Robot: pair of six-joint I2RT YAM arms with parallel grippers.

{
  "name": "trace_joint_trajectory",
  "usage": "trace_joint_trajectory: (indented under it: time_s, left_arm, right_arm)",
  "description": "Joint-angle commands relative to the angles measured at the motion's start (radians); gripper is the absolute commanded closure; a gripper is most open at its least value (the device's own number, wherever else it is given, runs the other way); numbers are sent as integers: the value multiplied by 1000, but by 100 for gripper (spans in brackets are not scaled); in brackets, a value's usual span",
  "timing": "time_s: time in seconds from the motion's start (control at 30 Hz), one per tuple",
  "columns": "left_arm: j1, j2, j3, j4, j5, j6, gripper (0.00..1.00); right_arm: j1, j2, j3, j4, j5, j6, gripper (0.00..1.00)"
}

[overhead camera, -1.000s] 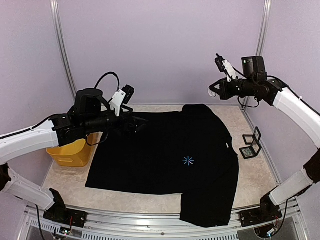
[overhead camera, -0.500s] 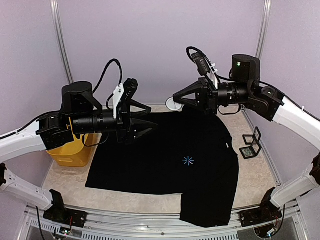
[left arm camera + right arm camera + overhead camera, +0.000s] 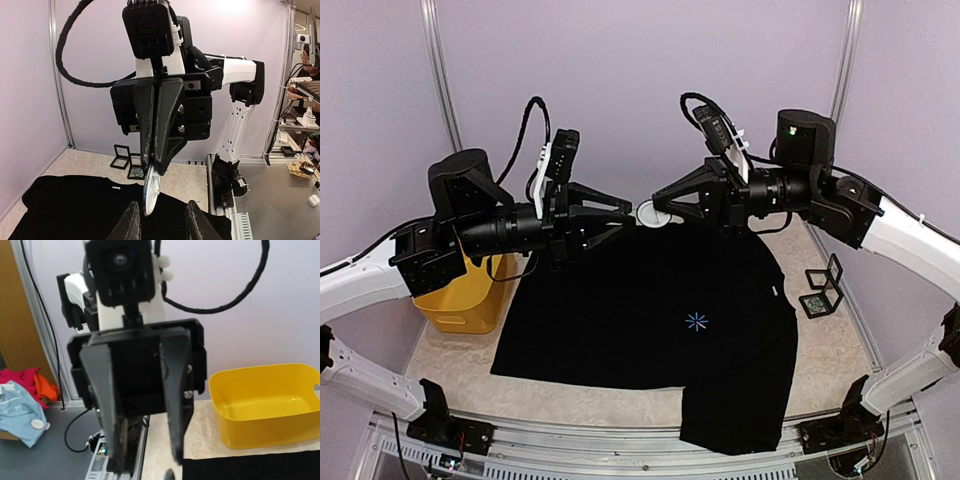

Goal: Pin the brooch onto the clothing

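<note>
Newly swung together above the black T-shirt (image 3: 620, 310), the right gripper (image 3: 658, 210) clamps the white brooch (image 3: 649, 214) as the left gripper (image 3: 623, 214) gapes beside it, seemingly for a handover.

Left arm (image 3: 360, 285), right arm (image 3: 910, 225): glossy white link shells, matte black joint housings, black bases (image 3: 445, 430) at the near rail.

Green indicator light (image 3: 799, 127) on the right arm's black cylindrical housing.

Left claw (image 3: 626, 214) and right claw (image 3: 660, 208): black, two long wedge-shaped fingers each, tapering to narrow tips.

Left wrist view: silver screws (image 3: 180, 128) along the side of a right finger; square black camera block (image 3: 148, 25) on a white bracket (image 3: 150, 65).

One thick black cable loop (image 3: 525, 125) arches above each wrist, the right one (image 3: 698, 103) being shorter.
</note>
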State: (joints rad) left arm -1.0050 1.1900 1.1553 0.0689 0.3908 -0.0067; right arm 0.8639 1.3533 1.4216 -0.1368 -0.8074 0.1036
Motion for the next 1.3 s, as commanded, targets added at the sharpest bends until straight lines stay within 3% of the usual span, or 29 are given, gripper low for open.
trace_joint_trajectory:
  time_s: [0.0, 0.1, 0.23, 0.57, 0.63, 0.67, 0.73, 0.8, 0.97, 1.27]
  left_arm:
    - [-3, 43, 50, 35, 43, -26, 71]
    - [-3, 64, 66, 23, 34, -22, 77]
    - [-3, 72, 70, 19, 30, -14, 97]
    - [-2, 67, 59, 19, 26, -5, 100]
    - [-1, 58, 57, 16, 5, 0, 100]
    - [-2, 54, 55, 13, -6, 4, 100]
    - [-2, 41, 49, 11, -20, 5, 100]
    - [-2, 31, 39, 13, -21, 31, 100]
    - [-4, 16, 29, 20, 3, 46, 100]
    - [-20, 23, 38, -6, 3, 70, 100]
  right_arm:
    - [13, 10, -3, 28, -5, 2, 100]
    - [16, 9, -1, 27, -6, 1, 100]
    - [18, 6, -3, 26, -3, -1, 100]
    - [20, 2, -3, 20, 10, -11, 99]
    - [21, -9, -4, 0, 41, -27, 58]
    - [19, -19, -5, -15, 60, -41, 45]
    - [20, -50, -16, -33, 106, -64, 20]
    - [21, -78, -48, -21, 147, -69, 8]
    - [21, -90, -109, 33, 199, -50, 9]
    - [21, -20, -52, 31, 148, -28, 17]
